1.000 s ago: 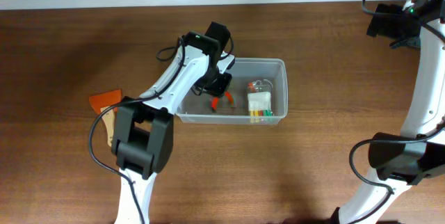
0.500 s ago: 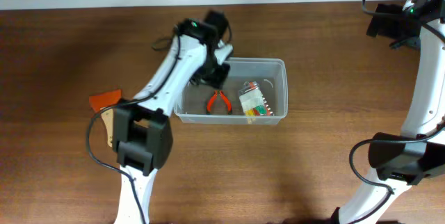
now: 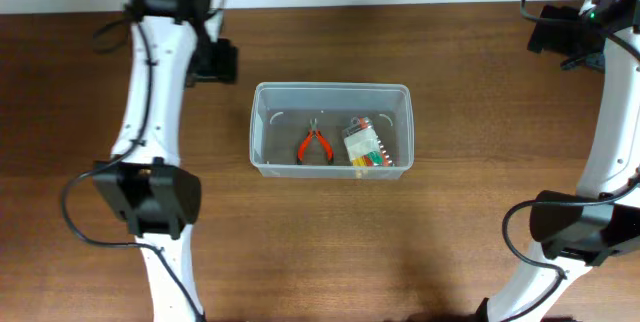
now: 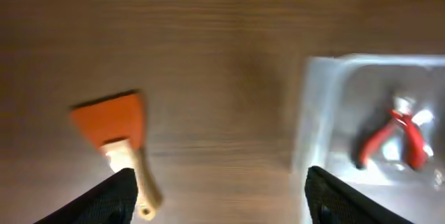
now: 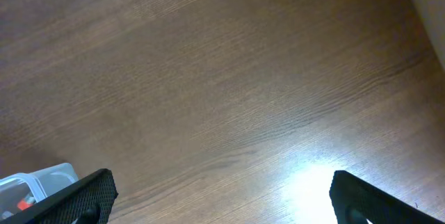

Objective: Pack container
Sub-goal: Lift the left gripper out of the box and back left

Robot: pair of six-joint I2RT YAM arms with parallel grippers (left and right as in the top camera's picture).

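The left gripper (image 4: pixel 221 182) hangs spread wide, empty, at the upper left of the overhead frame; the right gripper (image 5: pixel 222 193) is splayed too, upper right. The clear container (image 3: pixel 275 137) sits centre frame, with orange-handled pliers (image 3: pixel 316 146) and a small packet (image 3: pixel 364 146) lying inside.

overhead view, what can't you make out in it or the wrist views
- Scraper: overhead, hidden under the left arm; left wrist, blurred.
- Packet: overhead, its pieces too small to identify.
- Container: right wrist, cut off by the bottom edge.
- Pliers: left wrist, blurred through the container's open top.
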